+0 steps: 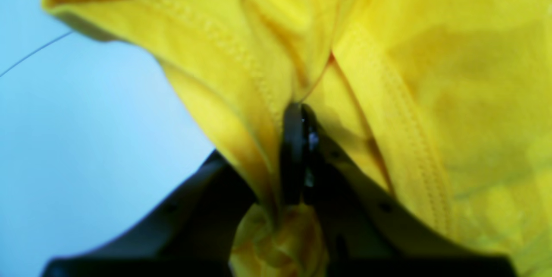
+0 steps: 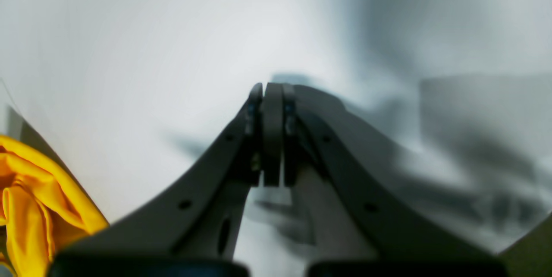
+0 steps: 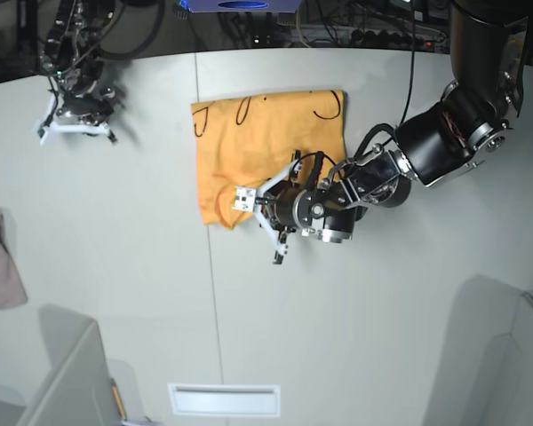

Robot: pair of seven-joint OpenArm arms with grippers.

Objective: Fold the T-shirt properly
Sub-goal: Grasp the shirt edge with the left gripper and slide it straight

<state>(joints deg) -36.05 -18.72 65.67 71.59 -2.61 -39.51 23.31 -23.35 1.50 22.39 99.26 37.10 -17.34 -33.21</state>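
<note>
The T-shirt [image 3: 266, 142] lies as an orange-yellow folded rectangle at the back middle of the white table [image 3: 142, 266], with thin black curved lines along its far edge. My left gripper [image 3: 256, 206] reaches in from the right to the shirt's near edge. In the left wrist view it [image 1: 299, 115] is shut on a bunched, stitched hem of the T-shirt [image 1: 431, 74], and fabric spills out below the jaws. My right gripper [image 3: 75, 127] hovers over the far left of the table, away from the shirt. It [image 2: 272, 91] is shut on nothing, with the T-shirt [image 2: 34, 208] showing at the lower left.
A pinkish-mauve cloth [image 3: 0, 262] hangs at the table's left edge. A narrow slot [image 3: 224, 399] is set into the table near the front. Grey panels stand at the front left [image 3: 71, 373] and front right [image 3: 497, 346]. Cables and gear line the back edge.
</note>
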